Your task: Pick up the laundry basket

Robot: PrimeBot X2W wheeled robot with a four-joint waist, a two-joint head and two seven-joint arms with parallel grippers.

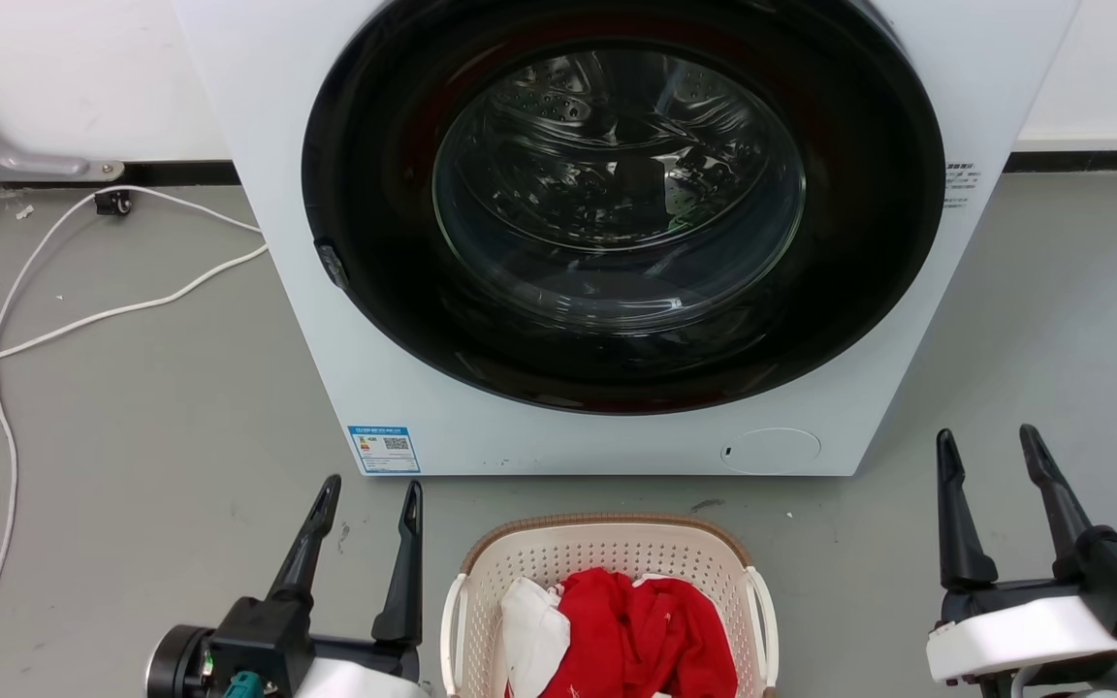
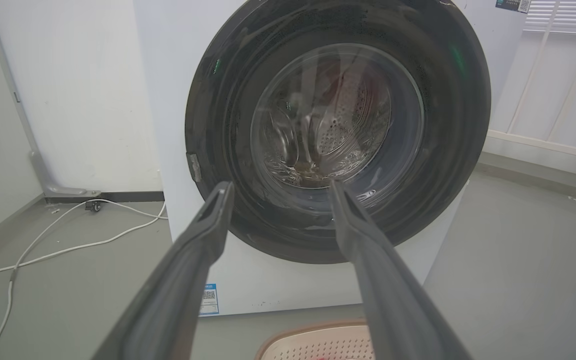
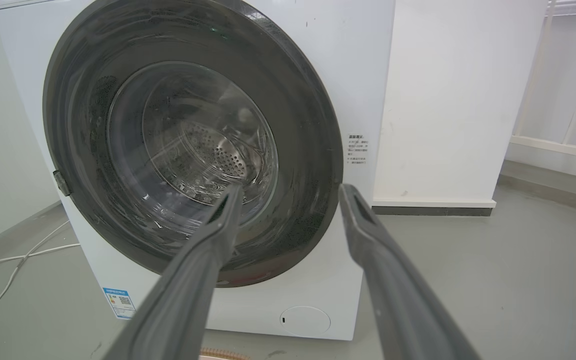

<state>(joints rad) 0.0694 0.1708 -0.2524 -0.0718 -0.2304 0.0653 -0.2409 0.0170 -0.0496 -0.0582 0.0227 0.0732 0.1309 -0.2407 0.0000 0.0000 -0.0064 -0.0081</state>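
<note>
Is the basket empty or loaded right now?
Loaded: red and white clothes lie heaped inside the laundry basket, reaching near its rim.

Bare floor (image 1: 180, 465) flanks the laundry basket (image 1: 607, 522); the washing machine (image 1: 268, 145) stands just behind it.

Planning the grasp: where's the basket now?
Head view, bottom centre: the basket sits on the floor before the washer, between the left gripper and right gripper.

Blue-bordered label (image 1: 383, 449) with QR code low on the washing machine (image 1: 568, 441) front, small printed sticker (image 1: 959, 184) near its right edge, wording on both too small to read
</note>
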